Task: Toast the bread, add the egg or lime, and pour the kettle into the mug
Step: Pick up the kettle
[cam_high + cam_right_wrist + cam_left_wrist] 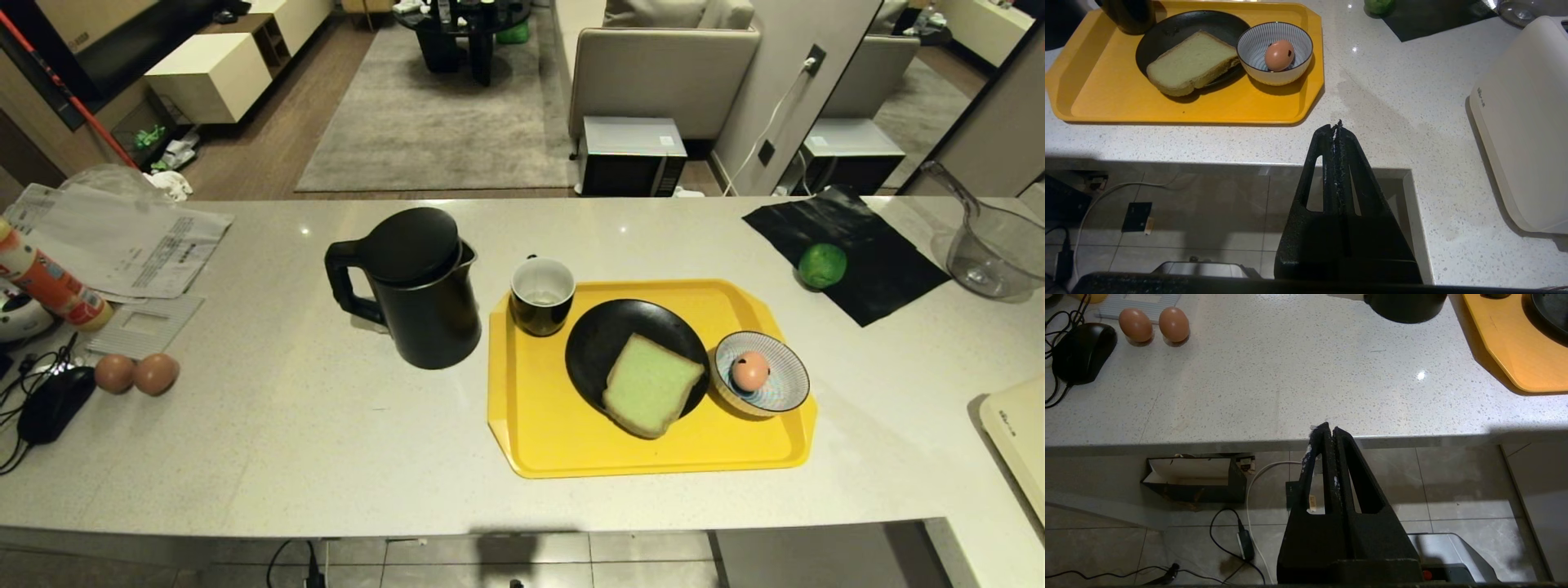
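Speckled white counter (326, 425) is seen from above, with a living room visible behind it. Yellow tray (571, 449) is parked right of centre. On it the mug (542, 296) is set at the far left corner, the bread (651, 384) is laid on a black plate (604, 335), and the egg (749, 371) is sat in a striped bowl (784, 390) at the right. Kettle (416, 286) is stood just left of the tray, handle pointed left. Lime (821, 265) is left on a black mat (882, 269) at the far right, well apart from the tray. Two brown eggs (135, 373) are spotted at the near left, beside a mouse (53, 404). Left gripper (1329, 428) is held at the counter's near edge, fingers clenched on nothing. Right gripper (1336, 127) is held near the tray's near right corner, likewise clenched and empty.
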### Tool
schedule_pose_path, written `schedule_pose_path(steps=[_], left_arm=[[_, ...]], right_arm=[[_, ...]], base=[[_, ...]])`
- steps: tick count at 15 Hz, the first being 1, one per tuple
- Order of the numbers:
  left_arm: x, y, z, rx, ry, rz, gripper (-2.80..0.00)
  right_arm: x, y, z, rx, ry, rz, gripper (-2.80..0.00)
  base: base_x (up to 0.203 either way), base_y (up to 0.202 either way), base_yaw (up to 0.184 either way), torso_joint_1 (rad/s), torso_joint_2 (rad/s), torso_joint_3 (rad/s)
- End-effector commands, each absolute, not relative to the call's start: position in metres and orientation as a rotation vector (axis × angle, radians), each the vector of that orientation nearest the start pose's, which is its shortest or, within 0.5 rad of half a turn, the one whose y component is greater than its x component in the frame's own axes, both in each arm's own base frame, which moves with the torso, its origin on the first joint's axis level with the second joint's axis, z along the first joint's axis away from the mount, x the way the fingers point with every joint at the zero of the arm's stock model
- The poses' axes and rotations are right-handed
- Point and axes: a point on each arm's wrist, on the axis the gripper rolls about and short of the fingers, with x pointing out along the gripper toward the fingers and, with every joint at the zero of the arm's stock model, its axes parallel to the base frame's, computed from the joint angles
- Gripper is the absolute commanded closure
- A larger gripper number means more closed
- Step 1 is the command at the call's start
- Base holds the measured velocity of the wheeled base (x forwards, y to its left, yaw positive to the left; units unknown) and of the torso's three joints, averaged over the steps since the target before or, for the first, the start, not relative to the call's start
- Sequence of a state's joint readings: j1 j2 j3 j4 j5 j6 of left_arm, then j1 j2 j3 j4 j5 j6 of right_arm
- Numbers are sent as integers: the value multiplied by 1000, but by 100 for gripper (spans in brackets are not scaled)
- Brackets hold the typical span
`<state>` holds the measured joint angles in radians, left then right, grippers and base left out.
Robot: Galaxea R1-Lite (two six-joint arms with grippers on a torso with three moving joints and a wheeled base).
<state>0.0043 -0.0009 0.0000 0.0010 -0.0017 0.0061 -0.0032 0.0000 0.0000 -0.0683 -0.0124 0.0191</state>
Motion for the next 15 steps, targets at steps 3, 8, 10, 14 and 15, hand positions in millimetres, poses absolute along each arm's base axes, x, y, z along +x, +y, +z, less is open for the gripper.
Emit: schedule_pose_path(steps=[3,8,10,14,15], left_arm=[[-23,0,75,8,0,3,0],[-23,0,75,11,0,3,0],[-23,0,75,11,0,3,0],[-23,0,75,8,0,3,0],[-23,0,75,8,0,3,0]], right_arm=[[-21,0,75,20,-42,-15,0],[-21,0,75,22,-42,-16,0],[-21,0,75,23,-42,-18,0],[-21,0,75,31,-42,-18,0],[-21,0,75,31,-42,-18,0]], base=[[0,0,0,65,-115,-58],[0,0,0,50,-95,-43],[0,0,0,-30,67,26],[0,0,0,0,0,0],[0,0,0,0,0,0]])
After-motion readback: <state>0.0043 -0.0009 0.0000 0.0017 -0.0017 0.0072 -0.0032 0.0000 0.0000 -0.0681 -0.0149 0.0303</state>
